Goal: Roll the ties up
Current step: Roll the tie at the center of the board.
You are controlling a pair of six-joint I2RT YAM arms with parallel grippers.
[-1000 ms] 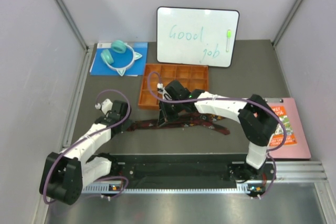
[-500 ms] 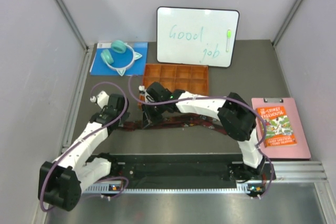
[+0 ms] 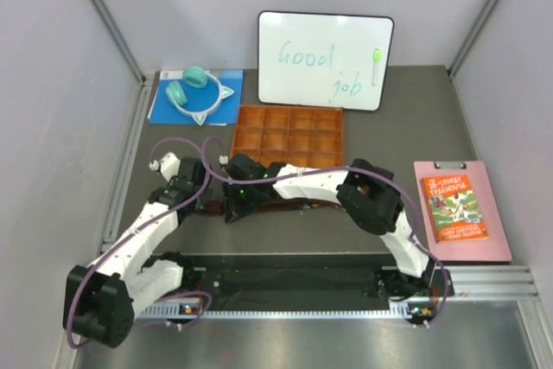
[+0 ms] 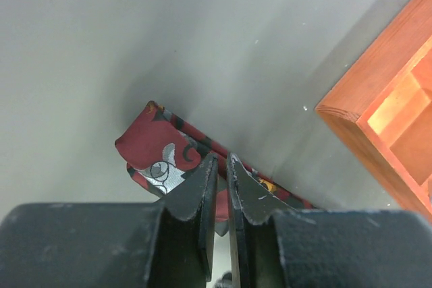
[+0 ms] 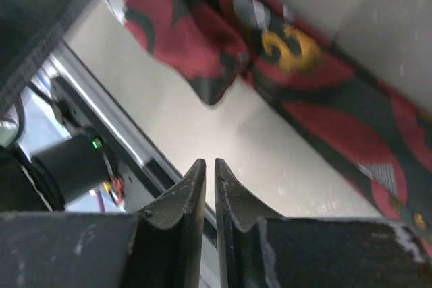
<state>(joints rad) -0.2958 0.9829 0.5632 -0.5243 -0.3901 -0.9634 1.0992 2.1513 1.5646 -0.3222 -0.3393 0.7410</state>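
tie point(image 3: 315, 206): i see it stretched flat along the middle of the top frame, just below the orange tray point(image 3: 289, 110), mostly hidden under my right arm. no coil in it.
tie, left wrist view: a folded end point(image 4: 158, 150) sits at centre left on the grey table point(image 4: 101, 45), with the tray corner point(image 4: 351, 109) at the right edge.
tie, right wrist view: the red and black cloth point(image 5: 324, 119) runs across the upper right, and a pointed flap hangs toward frame centre.
left gripper point(image 3: 195, 199): its tips point(image 4: 221, 161) are above the tie with the jaws almost together. i cannot tell whether cloth is pinched in the slit.
right gripper point(image 3: 233, 212): its tips point(image 5: 210, 164) are nearly closed with a thin slit between them. only bare table shows through it, and the tie is apart from the tips.
both grippers: near each other, left of centre in the top frame.
back of table: whiteboard point(image 3: 325, 60) at upper centre, teal headphones point(image 3: 194, 92) at upper left.
right side: pink clipboard point(image 3: 492, 213) with a book on it.
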